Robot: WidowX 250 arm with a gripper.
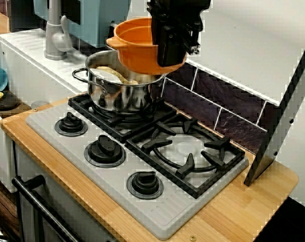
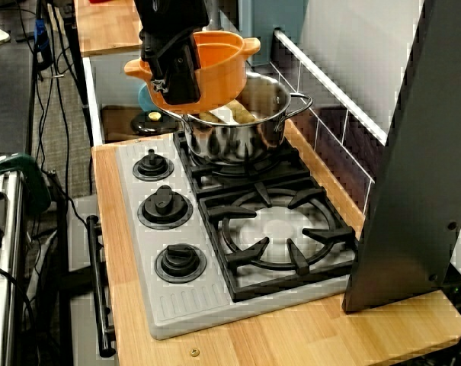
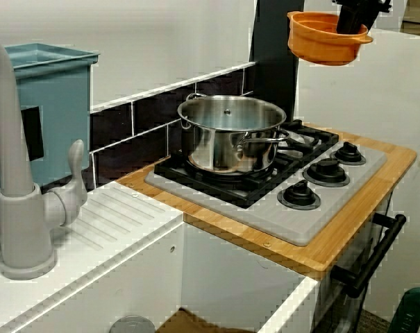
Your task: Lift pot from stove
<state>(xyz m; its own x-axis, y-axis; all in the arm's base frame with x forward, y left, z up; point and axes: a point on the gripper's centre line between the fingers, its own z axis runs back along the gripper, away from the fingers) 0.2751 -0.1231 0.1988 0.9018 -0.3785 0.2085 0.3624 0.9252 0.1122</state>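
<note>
We see the wooden surface [image 1: 233, 217] carrying the stove [image 1: 157, 212], steel pot [image 3: 230, 135] on the back burner. Gripper [image 1: 172, 48] jaws pinch the orange pot [image 1: 134, 45] rim, airborne upper centre.

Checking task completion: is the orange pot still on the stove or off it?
Off. The pot hangs in the hand, which grips its rim, well clear of the stove and above the steel pot.
</note>
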